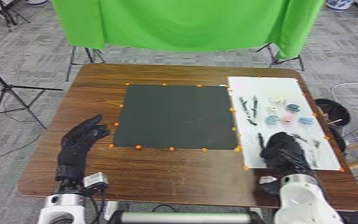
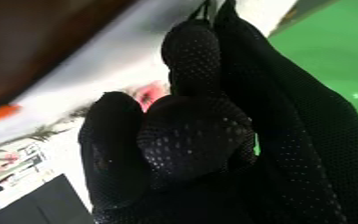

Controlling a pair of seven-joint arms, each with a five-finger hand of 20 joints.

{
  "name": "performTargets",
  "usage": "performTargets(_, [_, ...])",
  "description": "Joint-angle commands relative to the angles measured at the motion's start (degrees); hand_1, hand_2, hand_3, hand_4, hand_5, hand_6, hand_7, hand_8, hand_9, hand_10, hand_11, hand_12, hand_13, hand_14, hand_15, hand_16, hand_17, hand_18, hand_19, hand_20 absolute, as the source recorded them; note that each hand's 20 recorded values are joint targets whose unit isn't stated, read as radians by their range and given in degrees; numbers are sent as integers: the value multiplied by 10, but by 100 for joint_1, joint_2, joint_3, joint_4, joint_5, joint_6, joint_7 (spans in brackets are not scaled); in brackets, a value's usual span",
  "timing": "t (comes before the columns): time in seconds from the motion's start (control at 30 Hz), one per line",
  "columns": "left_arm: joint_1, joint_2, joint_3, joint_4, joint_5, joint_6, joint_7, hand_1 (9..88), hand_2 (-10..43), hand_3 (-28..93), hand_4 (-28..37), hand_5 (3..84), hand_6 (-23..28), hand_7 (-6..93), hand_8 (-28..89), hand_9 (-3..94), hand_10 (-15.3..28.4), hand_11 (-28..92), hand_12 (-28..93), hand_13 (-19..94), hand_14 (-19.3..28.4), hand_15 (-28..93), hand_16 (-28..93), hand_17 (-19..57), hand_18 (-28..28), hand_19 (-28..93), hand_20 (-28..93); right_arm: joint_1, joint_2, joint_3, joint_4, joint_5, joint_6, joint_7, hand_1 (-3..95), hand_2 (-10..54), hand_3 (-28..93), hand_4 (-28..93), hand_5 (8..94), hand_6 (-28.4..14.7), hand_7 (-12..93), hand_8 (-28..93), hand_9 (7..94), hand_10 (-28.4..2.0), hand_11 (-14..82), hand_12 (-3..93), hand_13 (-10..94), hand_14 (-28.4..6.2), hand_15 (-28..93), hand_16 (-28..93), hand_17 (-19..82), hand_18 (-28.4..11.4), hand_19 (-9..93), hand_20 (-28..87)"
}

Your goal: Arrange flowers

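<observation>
Pinching thin dark stem [image 2: 206, 7], right hand [image 1: 285, 151] at lower right should keep grip narrow, lift straight, clear pink flower [image 1: 289, 118].

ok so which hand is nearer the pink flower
Right: the right hand is over the white sheet, on the robot's side of the pink flower; the left hand is off left, beyond the dark mat.
</observation>
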Motion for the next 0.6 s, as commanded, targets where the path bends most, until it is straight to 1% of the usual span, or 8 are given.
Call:
performTargets(0.03, [60,-30,15,-8,4,-35,-38,343,-95,661,-189,467,19,160,-73,467,131,257,157,410,173,308,12,139,122,112,240,94,71,91,-314,37,305,-151,587,-95,612,173,688,-79,483,156,909,-129,311,406,937,-5,605,209,783,-23,817,512])
performTargets(0.13, [85,104,-69,-8,-14,-22,-52,343,-95,661,-188,467,18,161,-73,467,130,257,157,410,172,307,11,139,122,112,239,252,131,-6,-412,224,334,-178,587,-95,609,182,687,-79,487,155,909,-128,315,403,937,-5,607,209,784,-23,818,512])
performTargets(0.23, [100,392,-245,31,-141,87,-47,343,-95,661,-188,466,18,161,-73,466,130,256,157,410,173,306,11,139,123,112,240,662,266,-241,-464,518,310,-176,588,-95,605,183,688,-79,489,151,908,-128,317,403,937,-5,608,208,784,-22,819,510])
performTargets(0.33, [122,729,-494,91,-316,275,-23,339,-95,660,-190,464,18,162,-73,464,130,255,157,408,172,304,11,138,123,113,240,1250,399,-553,-510,1049,252,-245,590,-95,603,181,688,-80,490,149,908,-128,316,400,937,-5,608,208,785,-21,819,508])
performTargets(0.4, [79,980,-630,182,-449,452,20,329,-95,664,-193,463,18,162,-73,464,130,254,156,404,171,298,9,137,123,110,238,1686,457,-803,-509,1289,164,-256,590,-95,603,182,689,-81,489,146,909,-128,316,396,937,-5,608,208,786,-20,818,506])
performTargets(0.43, [-5,1099,-672,273,-496,504,49,323,-93,666,-198,464,18,161,-74,465,130,251,154,403,170,291,7,136,122,104,234,1898,498,-948,-500,1430,220,-263,590,-95,603,182,690,-82,489,144,909,-128,316,396,937,-5,608,208,786,-19,818,505])
performTargets(0.5, [-86,1294,-759,383,-602,689,103,313,-87,669,-210,465,17,160,-76,467,130,244,149,399,168,273,4,134,119,94,228,2403,522,-1290,-411,1442,110,-282,590,-95,602,183,690,-82,492,141,909,-128,317,394,937,-5,608,207,786,-19,818,503])
performTargets(0.6, [-248,1506,-831,570,-633,870,168,291,-80,682,-236,466,13,158,-79,465,130,232,141,395,162,252,4,133,115,82,222,3168,428,-1835,-217,1675,21,-311,592,-95,600,183,688,-82,497,136,909,-128,318,389,937,-4,608,206,787,-18,819,499])
